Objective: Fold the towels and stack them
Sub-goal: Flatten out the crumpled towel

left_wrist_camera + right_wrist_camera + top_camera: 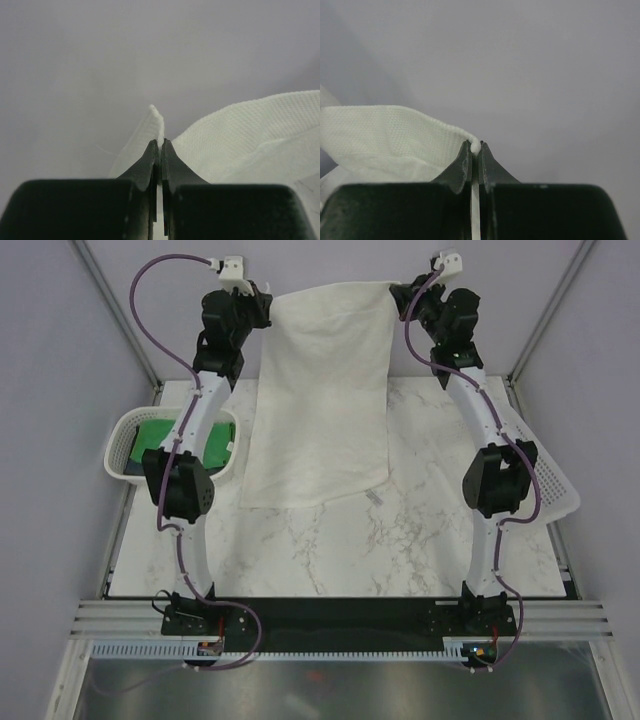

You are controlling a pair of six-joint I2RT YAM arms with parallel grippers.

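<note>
At the far side, left tool [160, 141] and right tool [476, 145] each pinch a corner of the white towel [320, 400].

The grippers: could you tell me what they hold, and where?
Both hold the white towel: left gripper pinches one far corner, right gripper the other.

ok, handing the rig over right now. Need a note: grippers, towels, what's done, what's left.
Left gripper: shut on the white towel, at its far left corner.
Right gripper: shut on the far right corner.
White towel: held up at the far end, spread, with its near edge on the table.
Green towel: in the left basket, partly behind the left arm.
Navy towel: in the left basket, partly under the green one.
Done: white towel gripped and spread.
Left: fold it, then fold and stack the others.
</note>
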